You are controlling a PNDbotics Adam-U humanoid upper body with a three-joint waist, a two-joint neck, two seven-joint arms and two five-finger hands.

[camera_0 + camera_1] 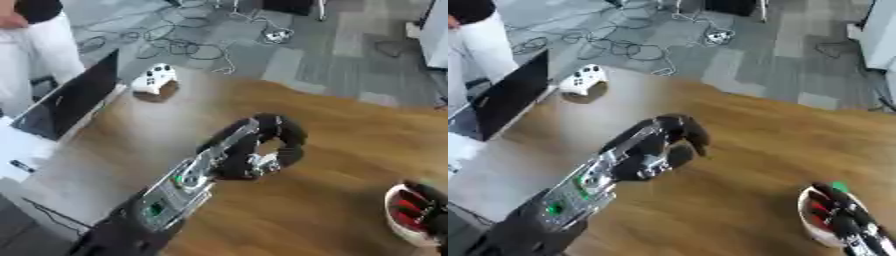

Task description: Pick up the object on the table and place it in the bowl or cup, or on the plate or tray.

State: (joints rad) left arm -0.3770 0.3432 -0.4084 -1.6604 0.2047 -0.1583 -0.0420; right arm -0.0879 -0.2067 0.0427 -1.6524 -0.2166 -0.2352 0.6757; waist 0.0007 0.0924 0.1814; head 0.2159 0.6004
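Note:
My left hand [267, 145] hangs over the middle of the wooden table [350, 150], its dark fingers curled into a loop. Bare wood shows through the loop, and I see no object inside it. A small silver part shows at the hand's underside. At the lower right stands a white bowl [395, 220] with red showing inside. My right hand [842, 220] lies over this bowl and hides most of it. A small green patch [837, 186] shows at the bowl's far rim. No loose task object is visible on the table.
A white game controller [156, 78] sits at the table's far left corner. An open black laptop [74, 100] stands along the left edge. Cables [184, 47] lie on the grey floor beyond the table.

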